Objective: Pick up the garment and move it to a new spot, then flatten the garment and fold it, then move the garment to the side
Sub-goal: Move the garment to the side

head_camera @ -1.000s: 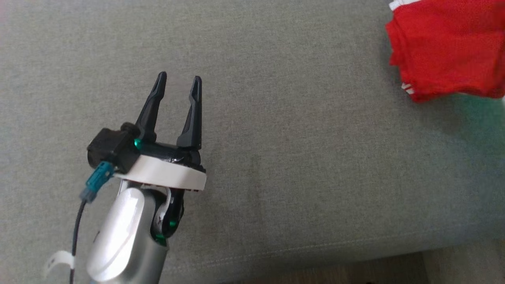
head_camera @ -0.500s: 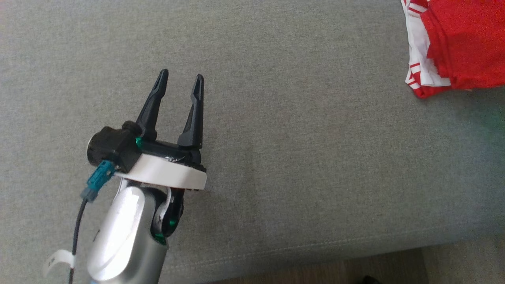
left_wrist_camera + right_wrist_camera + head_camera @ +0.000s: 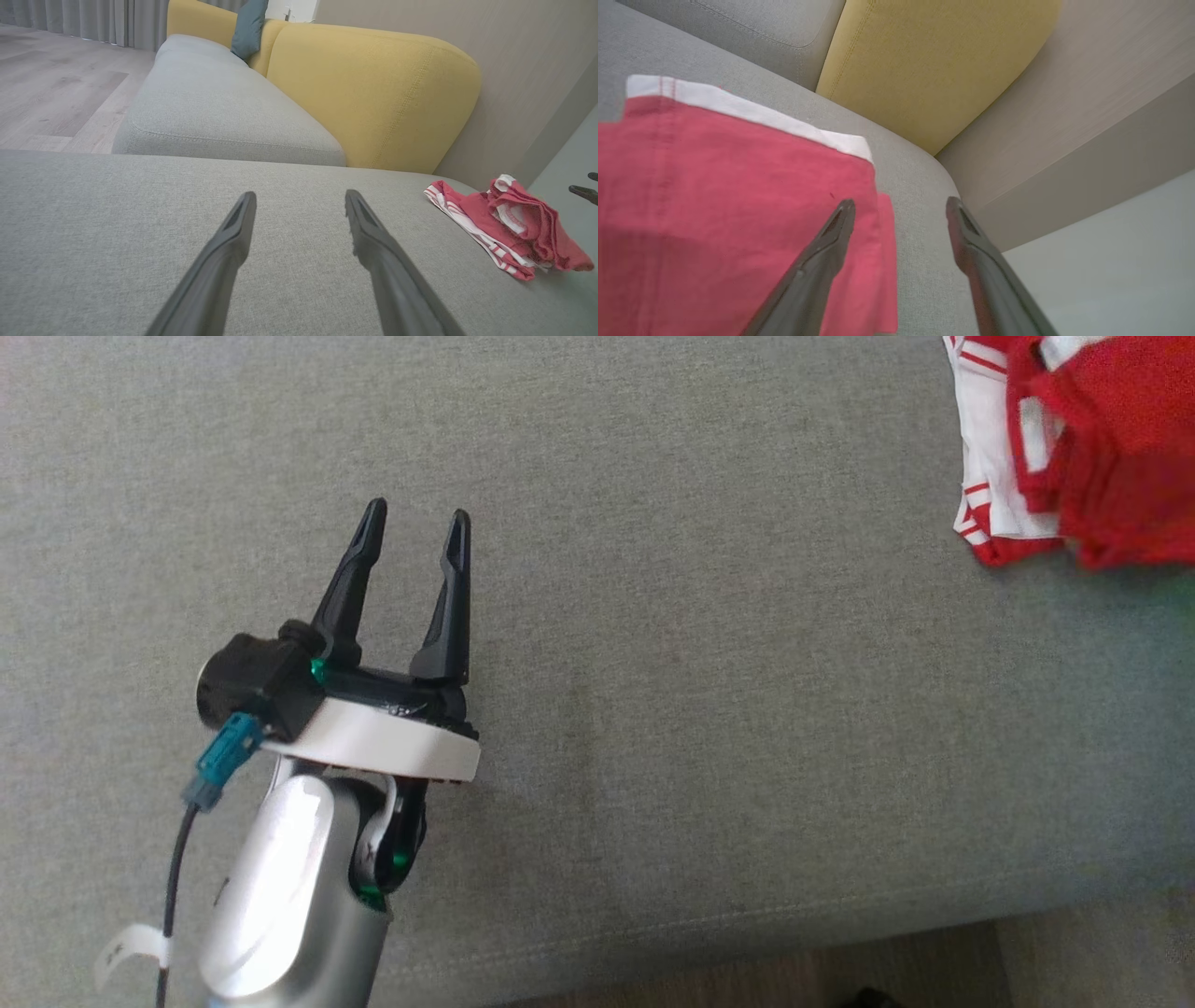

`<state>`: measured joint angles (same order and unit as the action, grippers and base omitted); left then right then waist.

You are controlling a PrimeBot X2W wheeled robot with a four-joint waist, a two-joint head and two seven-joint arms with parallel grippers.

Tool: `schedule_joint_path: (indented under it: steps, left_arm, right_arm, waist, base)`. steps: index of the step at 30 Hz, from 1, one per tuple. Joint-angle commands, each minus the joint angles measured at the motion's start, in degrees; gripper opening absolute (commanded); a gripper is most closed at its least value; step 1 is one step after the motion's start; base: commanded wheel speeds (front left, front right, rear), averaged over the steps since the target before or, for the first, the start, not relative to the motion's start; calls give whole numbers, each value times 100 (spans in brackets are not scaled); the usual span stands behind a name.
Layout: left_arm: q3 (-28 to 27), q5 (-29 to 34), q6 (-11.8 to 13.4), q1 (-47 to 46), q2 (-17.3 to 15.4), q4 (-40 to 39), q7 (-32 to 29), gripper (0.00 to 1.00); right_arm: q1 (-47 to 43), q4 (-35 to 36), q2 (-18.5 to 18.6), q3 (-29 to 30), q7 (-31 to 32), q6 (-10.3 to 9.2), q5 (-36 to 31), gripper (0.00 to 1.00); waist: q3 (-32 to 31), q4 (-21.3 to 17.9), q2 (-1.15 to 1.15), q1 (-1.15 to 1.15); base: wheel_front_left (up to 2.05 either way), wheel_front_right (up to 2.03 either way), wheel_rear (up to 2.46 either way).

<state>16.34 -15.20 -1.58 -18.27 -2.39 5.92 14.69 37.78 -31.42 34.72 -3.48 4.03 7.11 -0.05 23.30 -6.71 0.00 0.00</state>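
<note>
The left hand (image 3: 299, 198) is poised over a grey fabric sofa seat (image 3: 117, 242), its two long dark fingers spread wide with nothing between them. Well apart to the right, a crumpled red garment with white striped trim (image 3: 514, 224) lies on the same seat. Behind it rises a mustard-yellow upholstered backrest (image 3: 373, 93), with a teal cushion (image 3: 248, 25) farther back.
</note>
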Motion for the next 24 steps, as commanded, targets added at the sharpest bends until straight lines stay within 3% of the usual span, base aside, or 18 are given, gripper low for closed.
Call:
schedule_joint_path:
  steps: [1, 9, 17, 24]
  left_arm:
    - [-161, 45, -16, -182, -49, -150, 31, 100]
    - [-185, -39, 34, -130, -49, -133, 31, 100]
    - [-319, -104, 125, 51, -49, -210, 31, 100]
    - [-491, -145, 198, 359, -49, -259, 31, 100]
  right_arm:
    - [-129, 200, 130, 42, -45, 37, -41, 100]
    - [-52, 477, -265, 319, -269, 37, -58, 100]
    - [-228, 1208, -1127, 156, -669, 37, 218, 100]
    - [-912, 1736, -2120, 215, -1106, 37, 401, 100]
  waist:
    - [-18, 8, 0, 0]
    - [-338, 123, 0, 0]
    - [-844, 281, 0, 0]
    - [-1371, 501, 0, 0]
  base:
    - [0, 0, 0]
    - [0, 0, 0]
    - [0, 0, 0]
    - [0, 0, 0]
